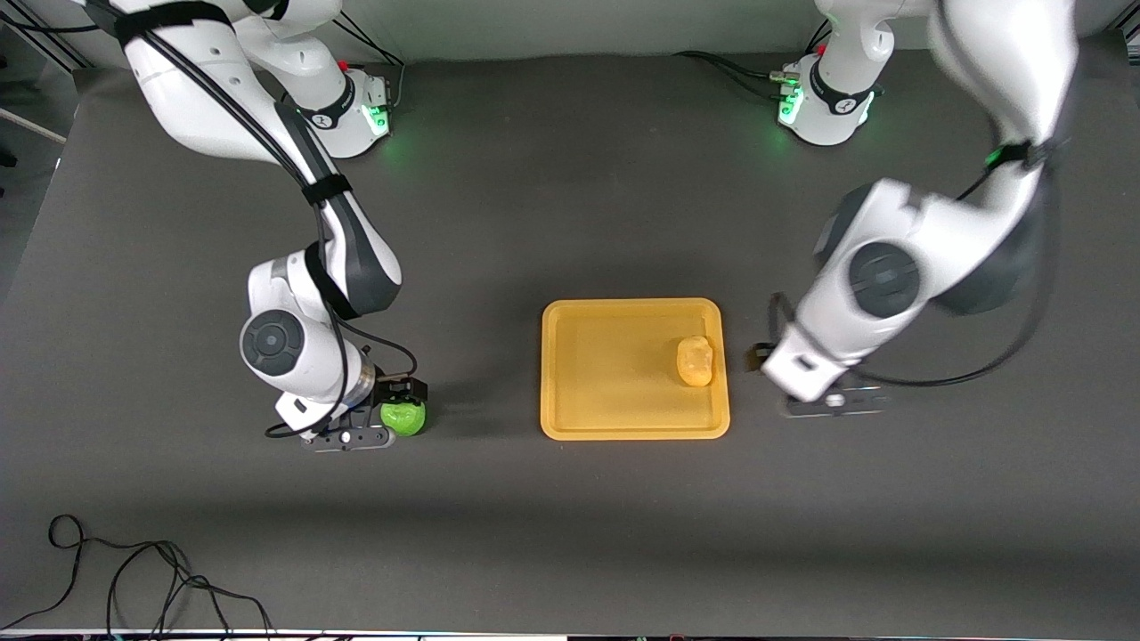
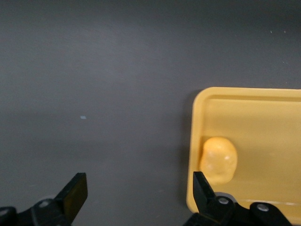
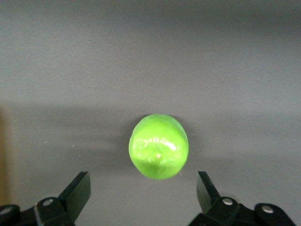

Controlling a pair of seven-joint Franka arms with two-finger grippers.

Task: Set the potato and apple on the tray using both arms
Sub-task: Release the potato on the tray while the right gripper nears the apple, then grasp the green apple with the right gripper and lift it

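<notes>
The yellow-orange potato [image 1: 695,361] lies on the orange-yellow tray [image 1: 570,369], near the tray's edge toward the left arm's end. The wrist view shows the potato [image 2: 218,160] on the tray [image 2: 254,108]. My left gripper [image 1: 761,358] is open and empty over the table beside that edge [image 2: 139,190], one finger over the rim. The green apple [image 1: 403,417] sits on the table toward the right arm's end. My right gripper [image 1: 401,401] is open just above it. In the right wrist view the apple [image 3: 158,146] lies just past the open fingertips of the gripper [image 3: 143,188], not held.
A loose black cable [image 1: 134,579] lies at the table's edge nearest the camera, toward the right arm's end. The two arm bases [image 1: 356,116] [image 1: 824,102] stand at the table's farthest edge. The table is a dark grey mat.
</notes>
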